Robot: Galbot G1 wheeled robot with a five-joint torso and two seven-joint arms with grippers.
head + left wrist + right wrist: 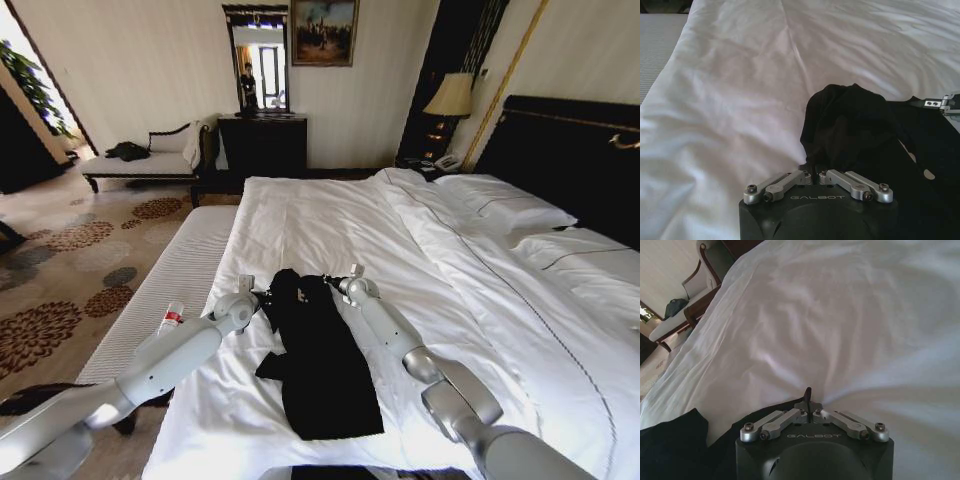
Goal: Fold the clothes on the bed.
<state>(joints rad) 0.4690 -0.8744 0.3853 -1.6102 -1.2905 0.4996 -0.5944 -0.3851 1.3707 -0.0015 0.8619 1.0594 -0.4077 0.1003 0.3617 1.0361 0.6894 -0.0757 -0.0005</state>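
The clothes [320,370], a black top, lie lengthwise on the white bed [330,215], with the far end bunched up between my two grippers. My left gripper [258,297] is at that end's left corner. In the left wrist view the left gripper [811,172] is shut on a raised fold of the black fabric [855,125]. My right gripper [335,283] is at the right corner. The right wrist view has the right gripper [808,407] shut on a thin edge of the clothes [670,440]. White spots of lettering [927,174] peek out on the fabric.
A grey striped bench [170,280] runs along the bed's left side, with a small bottle [171,318] on it. Pillows [500,200] and a dark headboard [570,150] are at the right. A pale chaise [150,160] and a dark dresser [262,140] stand by the far wall.
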